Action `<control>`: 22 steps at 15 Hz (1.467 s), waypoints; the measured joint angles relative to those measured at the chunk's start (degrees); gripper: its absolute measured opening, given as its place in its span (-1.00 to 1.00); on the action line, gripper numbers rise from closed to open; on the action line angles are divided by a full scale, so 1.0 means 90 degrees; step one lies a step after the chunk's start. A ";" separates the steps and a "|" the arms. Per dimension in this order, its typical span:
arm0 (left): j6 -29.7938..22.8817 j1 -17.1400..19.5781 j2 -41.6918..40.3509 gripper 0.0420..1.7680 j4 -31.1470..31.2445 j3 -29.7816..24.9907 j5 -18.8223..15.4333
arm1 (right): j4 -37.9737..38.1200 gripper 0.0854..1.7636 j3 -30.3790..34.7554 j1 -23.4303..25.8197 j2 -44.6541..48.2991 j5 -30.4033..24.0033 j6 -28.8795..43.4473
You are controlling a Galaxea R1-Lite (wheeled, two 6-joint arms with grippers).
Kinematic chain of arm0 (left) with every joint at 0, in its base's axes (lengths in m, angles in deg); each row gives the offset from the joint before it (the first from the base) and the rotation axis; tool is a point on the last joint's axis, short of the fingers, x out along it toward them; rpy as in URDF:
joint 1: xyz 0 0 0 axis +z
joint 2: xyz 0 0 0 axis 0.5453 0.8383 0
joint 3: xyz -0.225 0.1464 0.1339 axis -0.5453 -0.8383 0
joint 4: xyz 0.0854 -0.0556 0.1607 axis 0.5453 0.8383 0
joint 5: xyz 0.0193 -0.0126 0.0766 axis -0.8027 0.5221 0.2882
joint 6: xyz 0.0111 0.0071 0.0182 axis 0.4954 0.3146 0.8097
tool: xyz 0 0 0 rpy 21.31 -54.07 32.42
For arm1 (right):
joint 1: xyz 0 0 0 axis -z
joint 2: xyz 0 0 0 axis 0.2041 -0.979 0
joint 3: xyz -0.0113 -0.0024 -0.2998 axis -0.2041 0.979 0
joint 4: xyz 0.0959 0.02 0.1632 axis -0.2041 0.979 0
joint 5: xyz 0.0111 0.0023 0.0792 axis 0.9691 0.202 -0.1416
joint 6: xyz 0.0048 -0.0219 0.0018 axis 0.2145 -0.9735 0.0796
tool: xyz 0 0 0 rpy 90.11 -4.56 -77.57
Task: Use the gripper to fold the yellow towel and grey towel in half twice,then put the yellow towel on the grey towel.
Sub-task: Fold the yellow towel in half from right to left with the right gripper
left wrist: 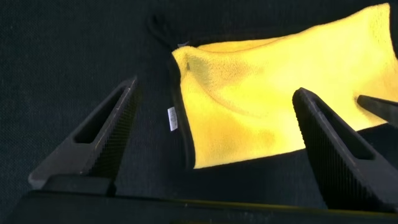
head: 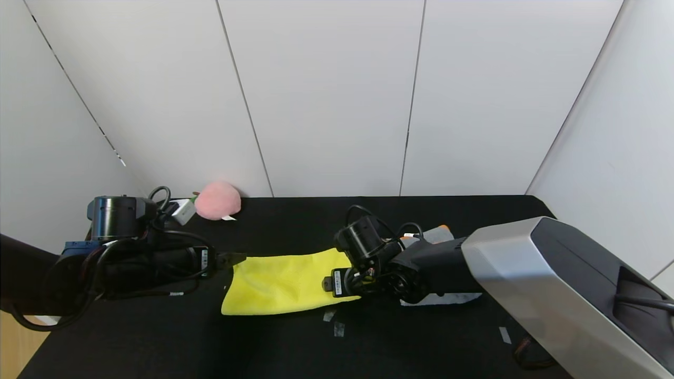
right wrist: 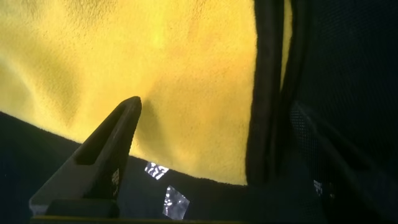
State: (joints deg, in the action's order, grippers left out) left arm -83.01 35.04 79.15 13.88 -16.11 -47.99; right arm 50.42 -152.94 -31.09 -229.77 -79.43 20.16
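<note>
The yellow towel [head: 279,287] lies mid-table as a long folded strip, yellow side up, with thin black edging. My left gripper [head: 234,259] hangs open over the strip's left end; in the left wrist view its fingers [left wrist: 102,134] straddle the towel's corner [left wrist: 249,106] without touching it. My right gripper [head: 343,281] is open over the strip's right end, one finger [right wrist: 102,155] above the yellow towel [right wrist: 155,74] beside its black edge. The grey towel [head: 447,299] lies under my right arm; only pale edges and an orange-marked corner [head: 439,231] show.
A pink peach-shaped plush [head: 217,200] sits at the back left against the wall. Small tape pieces [head: 334,322] mark the black table [head: 295,347] in front of the yellow towel, with another [head: 504,335] at the right. White walls close the back and sides.
</note>
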 joint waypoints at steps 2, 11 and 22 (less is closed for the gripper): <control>0.0000 0.0000 0.0012 0.94 -0.0020 -0.0014 0.0000 | -0.0005 0.92 -0.0026 -0.0039 -0.0019 -0.0007 0.0003; 0.0003 0.0038 0.0020 0.94 -0.0020 -0.0031 0.0000 | -0.0008 0.06 -0.0070 -0.0156 -0.0081 -0.0007 0.0023; 0.0011 0.0087 0.0015 0.94 -0.0018 -0.0031 -0.0001 | 0.0043 -0.90 -0.0007 0.0012 0.0125 -0.0003 0.0188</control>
State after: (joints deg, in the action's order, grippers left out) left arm -82.91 35.82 79.28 13.72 -16.39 -48.00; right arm 50.81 -153.00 -30.98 -228.65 -79.45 21.86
